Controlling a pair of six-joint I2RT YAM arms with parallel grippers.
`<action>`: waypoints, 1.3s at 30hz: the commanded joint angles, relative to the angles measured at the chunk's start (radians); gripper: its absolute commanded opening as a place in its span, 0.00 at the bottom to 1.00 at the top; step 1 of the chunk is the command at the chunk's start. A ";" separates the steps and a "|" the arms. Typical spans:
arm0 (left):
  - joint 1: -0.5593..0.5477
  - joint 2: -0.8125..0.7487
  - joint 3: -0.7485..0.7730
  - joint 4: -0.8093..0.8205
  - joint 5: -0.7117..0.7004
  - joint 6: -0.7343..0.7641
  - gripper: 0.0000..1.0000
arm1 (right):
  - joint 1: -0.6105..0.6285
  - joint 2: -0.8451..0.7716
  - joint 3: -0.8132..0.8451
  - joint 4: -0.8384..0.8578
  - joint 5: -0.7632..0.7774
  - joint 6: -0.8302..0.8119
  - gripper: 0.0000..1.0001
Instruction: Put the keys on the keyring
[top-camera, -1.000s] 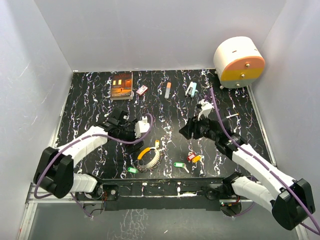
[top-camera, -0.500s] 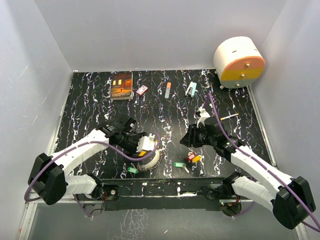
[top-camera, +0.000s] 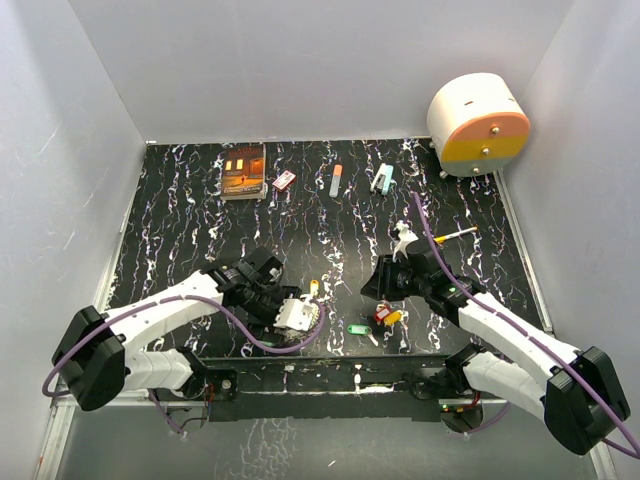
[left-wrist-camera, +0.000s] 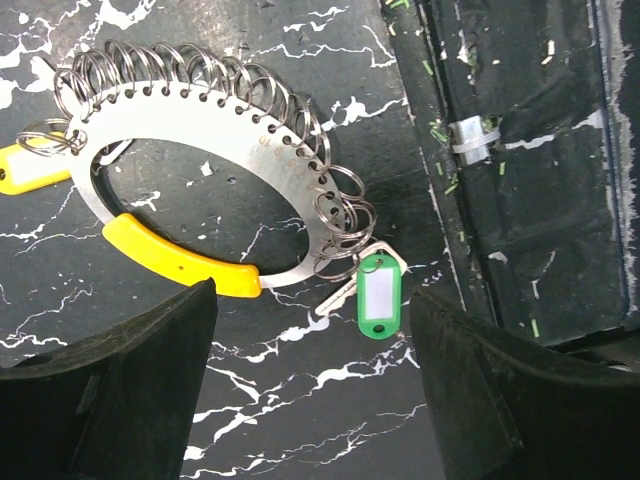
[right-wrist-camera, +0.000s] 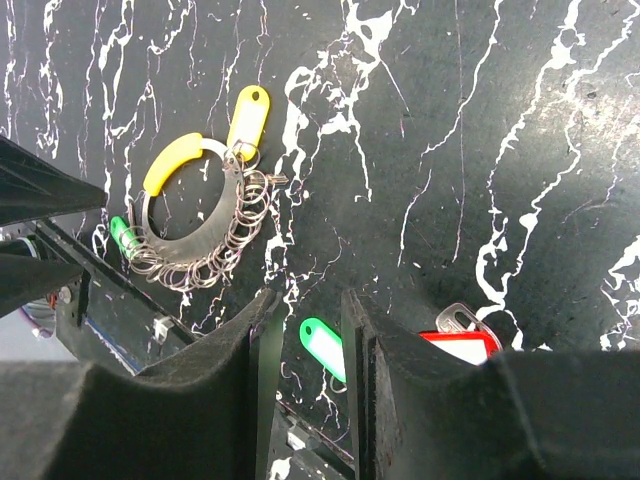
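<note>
The keyring, a flat metal loop with a yellow plastic arc and many wire rings, lies just beyond my left gripper, which is open wide above bare table. A green-tagged key hangs from one of its rings, and a yellow tag from another. From above, the left gripper covers most of the keyring. My right gripper hovers with a narrow gap and holds nothing. A loose green-tagged key shows through that gap, and a red-tagged key lies beside the right finger.
At the back lie a book, a red-and-white card, an orange-capped marker and a teal object. A round white-and-orange device fills the back right corner. The table's front rail runs close to the keyring.
My left arm swung toward the near edge and now sits over the keyring. My right gripper moved nearer toward the loose keys, and its jaws narrowed.
</note>
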 joint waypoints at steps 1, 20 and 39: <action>-0.015 0.024 -0.003 0.021 -0.002 0.032 0.75 | 0.007 0.000 0.004 0.069 -0.008 0.005 0.34; -0.078 0.147 -0.046 0.123 0.008 -0.022 0.56 | 0.007 -0.035 -0.043 0.078 0.010 0.002 0.35; -0.081 0.153 -0.056 0.151 0.002 -0.057 0.18 | 0.007 -0.038 -0.036 0.068 0.032 -0.007 0.36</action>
